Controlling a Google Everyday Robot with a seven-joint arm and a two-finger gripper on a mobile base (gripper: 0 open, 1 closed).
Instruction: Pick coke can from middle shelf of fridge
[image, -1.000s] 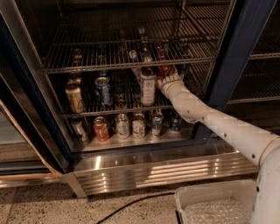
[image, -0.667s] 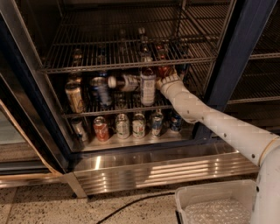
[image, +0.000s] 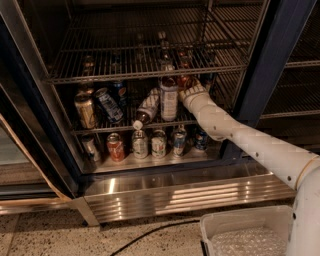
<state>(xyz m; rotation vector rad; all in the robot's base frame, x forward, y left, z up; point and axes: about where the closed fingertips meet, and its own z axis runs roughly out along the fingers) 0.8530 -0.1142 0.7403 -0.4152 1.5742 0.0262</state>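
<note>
The fridge (image: 261, 65) stands open with its dark blue frame. My gripper (image: 190, 89) reaches in at the right end of the middle shelf (image: 100, 131), right at the red coke can (image: 184, 80), which it mostly hides. An upright white-labelled bottle (image: 169, 100) stands just left of the gripper. A second bottle (image: 147, 109) leans cap-down over the shelf's front edge. A blue can (image: 108, 105) is tilted beside it.
A gold can (image: 85, 111) stands at the shelf's left. Several cans line the steel floor below, including a red-and-white one (image: 116, 147). An upper wire rack (image: 125, 75) is close above. A white bin (image: 245, 232) and a cable (image: 150, 232) are on the ground.
A bottle left of the upright one has toppled and now hangs cap-down over the shelf edge. The blue can has been knocked askew. My gripper has stayed by the coke can.
</note>
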